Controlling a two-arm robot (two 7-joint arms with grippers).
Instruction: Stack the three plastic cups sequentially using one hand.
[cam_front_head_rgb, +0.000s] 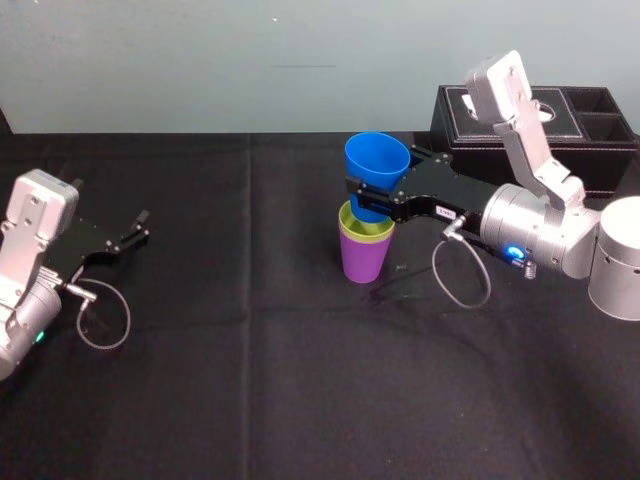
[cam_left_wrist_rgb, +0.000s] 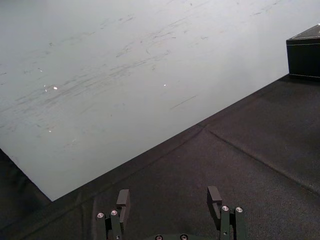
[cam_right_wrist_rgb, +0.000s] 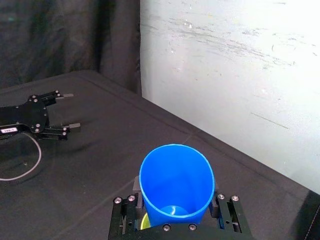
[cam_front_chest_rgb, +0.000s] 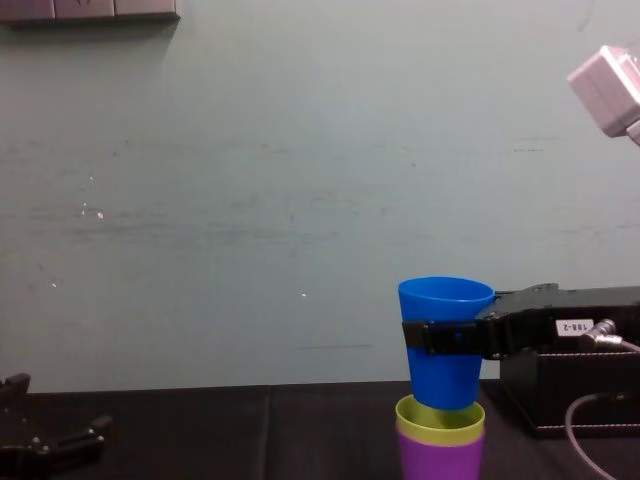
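Observation:
The purple cup (cam_front_head_rgb: 361, 259) stands upright on the black table with the yellow-green cup (cam_front_head_rgb: 366, 226) nested inside it; both also show in the chest view, purple cup (cam_front_chest_rgb: 440, 458) and yellow-green cup (cam_front_chest_rgb: 440, 418). My right gripper (cam_front_head_rgb: 365, 197) is shut on the blue cup (cam_front_head_rgb: 376, 170), holding it upright with its base just inside the yellow-green cup's mouth. In the right wrist view the blue cup (cam_right_wrist_rgb: 176, 182) sits between the fingers. My left gripper (cam_front_head_rgb: 140, 229) rests open at the far left of the table, its fingers (cam_left_wrist_rgb: 123, 199) apart with nothing between them.
A black tissue box (cam_front_head_rgb: 590, 125) stands at the back right, behind my right arm. A pale wall rises behind the table. A cable plugged into my right gripper hangs in a loop below my right wrist (cam_front_head_rgb: 462, 280).

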